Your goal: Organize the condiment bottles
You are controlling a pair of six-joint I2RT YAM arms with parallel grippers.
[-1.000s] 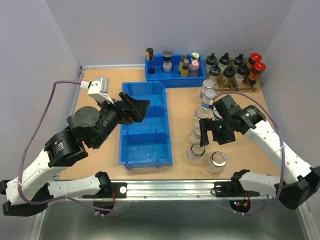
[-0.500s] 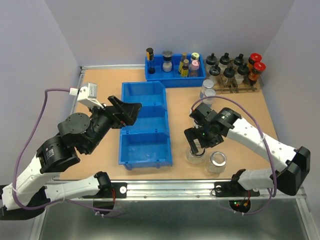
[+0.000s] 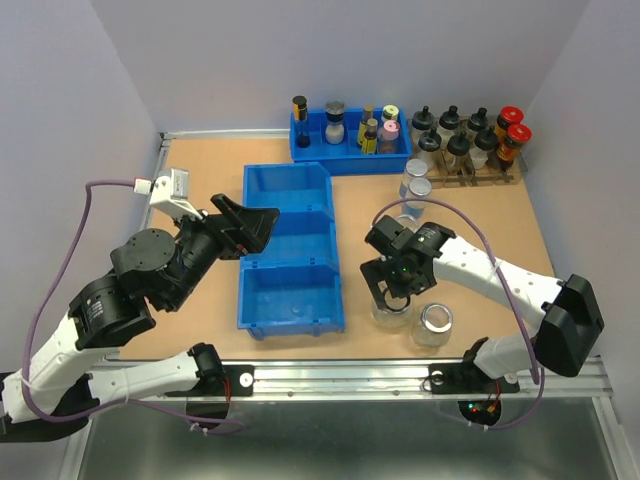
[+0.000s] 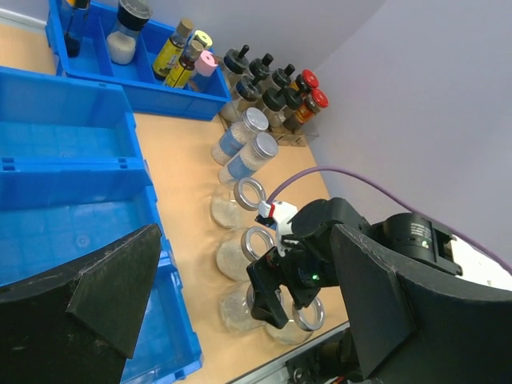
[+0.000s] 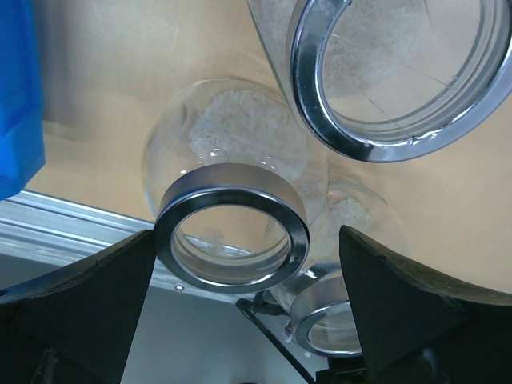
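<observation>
Several clear glass condiment bottles with silvery rims stand right of the blue bin. Two lidded ones (image 3: 417, 180) are at the back and several open ones are in front of them. My right gripper (image 3: 385, 290) is open and hangs low over the front-left jar (image 3: 392, 314). In the right wrist view that jar's rim (image 5: 232, 236) sits between the spread fingers (image 5: 104, 304), and none of them touches it. Two neighbouring jars (image 5: 400, 80) crowd close. My left gripper (image 3: 252, 224) is open and empty above the bin, with the jar row (image 4: 260, 240) in its view.
A three-compartment blue bin (image 3: 245, 290) lies mid-table. A blue tray (image 3: 350, 158) with small coloured spice bottles stands at the back. A rack of black- and red-capped bottles (image 3: 470, 140) is at the back right. The metal table edge (image 3: 330, 378) runs just in front of the jars.
My right gripper has swung left and toward the front edge, coming down over the front-left jar with its fingers still spread. The left arm has drawn back slightly to the left.
</observation>
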